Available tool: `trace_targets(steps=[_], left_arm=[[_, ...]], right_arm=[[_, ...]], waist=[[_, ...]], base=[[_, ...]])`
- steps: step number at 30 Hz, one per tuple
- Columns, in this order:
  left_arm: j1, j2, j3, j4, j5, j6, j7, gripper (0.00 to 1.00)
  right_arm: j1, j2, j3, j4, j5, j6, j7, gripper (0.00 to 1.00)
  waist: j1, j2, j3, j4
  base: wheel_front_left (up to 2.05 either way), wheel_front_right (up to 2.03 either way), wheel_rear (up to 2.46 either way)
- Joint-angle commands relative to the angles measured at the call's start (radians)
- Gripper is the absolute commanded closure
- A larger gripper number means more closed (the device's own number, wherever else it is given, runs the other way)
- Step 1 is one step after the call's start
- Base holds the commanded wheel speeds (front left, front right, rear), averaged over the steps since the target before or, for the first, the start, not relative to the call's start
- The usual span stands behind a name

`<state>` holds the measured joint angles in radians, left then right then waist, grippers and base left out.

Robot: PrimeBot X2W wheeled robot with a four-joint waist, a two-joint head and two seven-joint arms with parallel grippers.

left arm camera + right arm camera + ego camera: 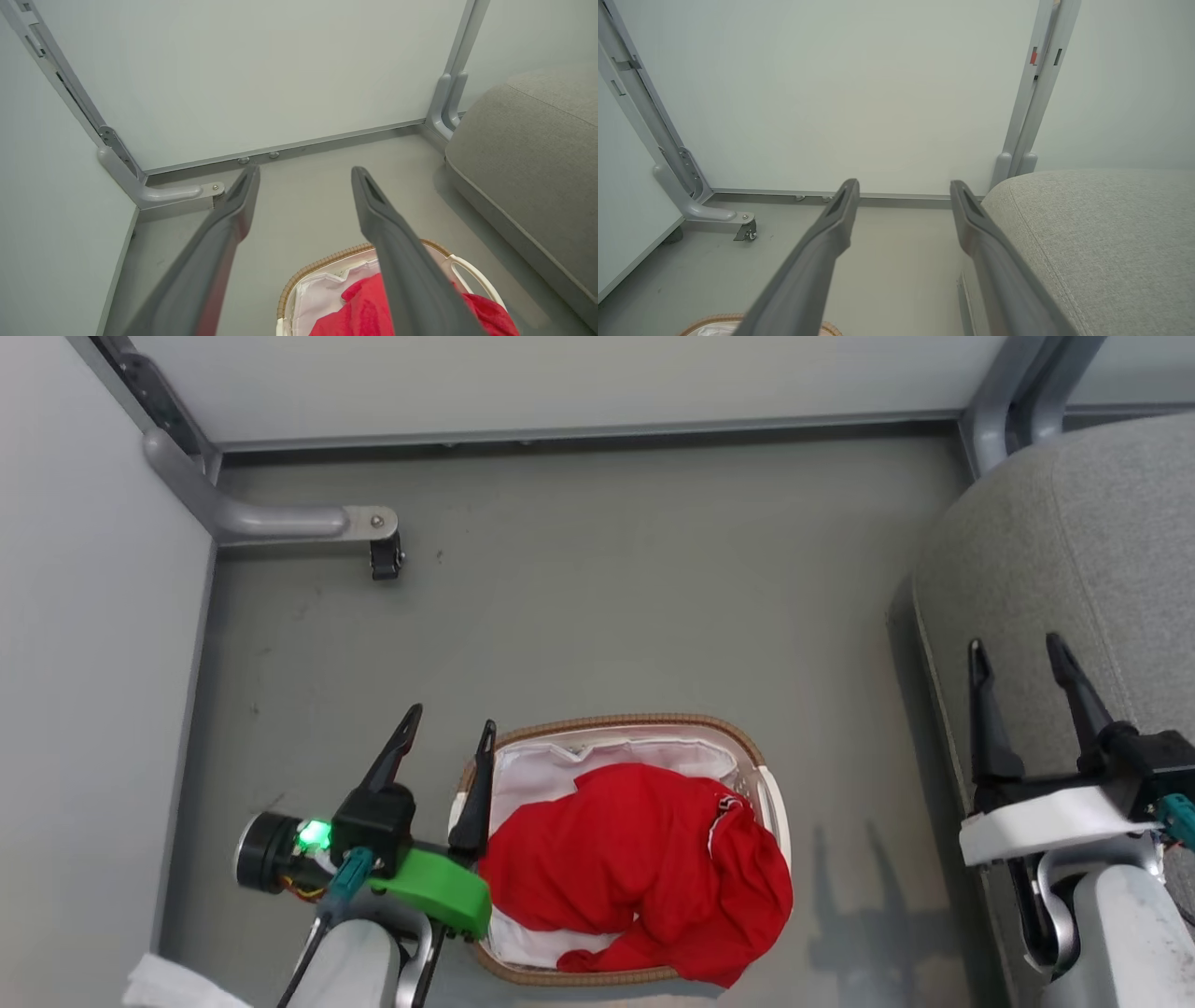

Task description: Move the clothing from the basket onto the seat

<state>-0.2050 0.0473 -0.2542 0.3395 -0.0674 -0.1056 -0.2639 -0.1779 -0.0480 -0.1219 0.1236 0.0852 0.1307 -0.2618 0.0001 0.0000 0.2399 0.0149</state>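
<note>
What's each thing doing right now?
clothing: heaped in the basket, one edge over its rim.
basket: upright on the floor, holding clothing.
seat: no clothing on the visible part.
left gripper: open, empty, by the basket's rim.
right gripper: open, empty, by the seat's edge.

Just a plain grey floor boxed in by white wall panels along the top and left. A grey metal frame foot sticks out at upper left with a small black caster on its end, and there's another grey post upper right. Something white and crumpled sits in the bottom left corner.
</note>
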Motion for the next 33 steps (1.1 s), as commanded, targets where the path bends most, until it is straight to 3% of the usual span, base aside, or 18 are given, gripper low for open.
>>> trace_targets(steps=[1, 20, 33], left_arm=[[-0.051, 0.006, -0.015, 0.030, 0.001, -0.003, -0.001, 0.00], [-0.505, 0.006, -0.328, 0.622, -0.088, -0.023, 0.011, 0.00], [-0.682, 0.006, -0.477, 0.777, -0.217, -0.026, 0.115, 0.00]], right_arm=[[-0.025, -0.005, -0.010, -0.011, -0.005, 0.000, -0.005, 0.00], [-0.176, -0.003, 0.027, -0.101, -0.022, 0.000, -0.005, 0.00], [-0.230, -0.004, 0.072, -0.117, 0.029, 0.000, -0.005, 0.00]], waist=[[-0.0001, 0.0000, 0.134, -0.026], [-0.0001, 0.0000, 0.467, -0.111], [-0.0001, 0.0000, 0.604, -0.158]], base=[[0.00, 0.00, 0.00], [0.00, 0.00, 0.00], [0.00, 0.00, 0.00]])
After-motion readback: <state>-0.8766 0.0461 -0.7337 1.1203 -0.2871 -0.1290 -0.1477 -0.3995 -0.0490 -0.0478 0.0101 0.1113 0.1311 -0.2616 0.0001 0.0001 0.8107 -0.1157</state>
